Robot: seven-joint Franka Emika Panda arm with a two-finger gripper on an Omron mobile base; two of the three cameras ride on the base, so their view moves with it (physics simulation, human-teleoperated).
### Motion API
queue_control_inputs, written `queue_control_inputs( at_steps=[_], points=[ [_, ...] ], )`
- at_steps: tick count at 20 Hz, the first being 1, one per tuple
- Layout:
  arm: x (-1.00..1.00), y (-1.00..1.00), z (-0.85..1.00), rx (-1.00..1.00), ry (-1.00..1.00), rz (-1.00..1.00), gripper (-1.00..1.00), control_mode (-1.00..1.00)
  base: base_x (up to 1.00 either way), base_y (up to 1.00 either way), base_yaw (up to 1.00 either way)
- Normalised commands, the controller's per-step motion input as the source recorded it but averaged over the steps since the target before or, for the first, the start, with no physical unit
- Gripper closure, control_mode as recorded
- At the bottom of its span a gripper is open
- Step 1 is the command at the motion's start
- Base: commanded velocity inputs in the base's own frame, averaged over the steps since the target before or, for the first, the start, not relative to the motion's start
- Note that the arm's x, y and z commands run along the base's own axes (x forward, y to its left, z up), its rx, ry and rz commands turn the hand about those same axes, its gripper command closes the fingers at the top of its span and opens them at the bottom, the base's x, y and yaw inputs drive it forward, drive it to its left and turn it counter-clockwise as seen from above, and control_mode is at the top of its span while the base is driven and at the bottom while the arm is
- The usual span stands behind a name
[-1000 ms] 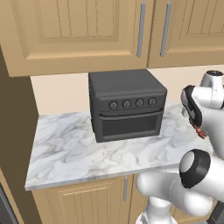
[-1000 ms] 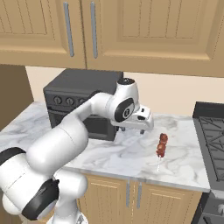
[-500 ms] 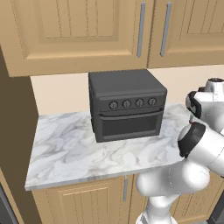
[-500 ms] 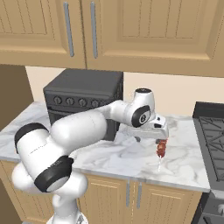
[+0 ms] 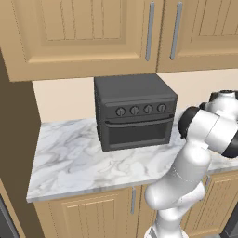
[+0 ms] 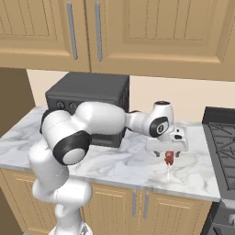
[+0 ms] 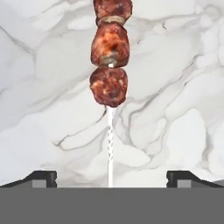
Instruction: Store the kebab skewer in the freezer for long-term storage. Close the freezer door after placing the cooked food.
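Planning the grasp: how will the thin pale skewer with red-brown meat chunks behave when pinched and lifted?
The kebab skewer looks light. Its meat crowds one end, so pinched by the bare stick it would likely tip. The open gripper straddles that thin stick, which may roll or slip on the smooth marble counter.

You see a black countertop oven (image 5: 135, 116) with four knobs (image 5: 141, 110) sitting on the white marble counter (image 5: 74, 160), back against the beige wall. Wooden upper cabinets (image 5: 93, 32) with grey bar handles (image 5: 149, 31) hang above. Wooden base cabinets (image 6: 137, 211) below. A dark stove (image 6: 222, 147) sits at the counter's right end.
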Motion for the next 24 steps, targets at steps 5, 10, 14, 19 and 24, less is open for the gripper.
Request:
queue_control_inputs(
  at_steps=[5,10,14,19,24],
  points=[
    [0.23,-0.13,-0.11,0.00,0.06,0.03,-1.00,-1.00,0.00,0.00,0.00],
    [0.25,0.00,-0.02,0.04,0.00,0.04,-1.00,-1.00,0.00,0.00,0.00],
    [0.11,0.00,-0.16,0.01,0.00,0.02,-1.00,-1.00,0.00,0.00,0.00],
    [0.06,0.00,-0.29,0.00,0.00,0.02,-1.00,-1.00,0.00,0.00,0.00],
    [0.14,0.00,-0.30,0.00,0.00,0.02,-1.00,-1.00,0.00,0.00,0.00]
  ],
)
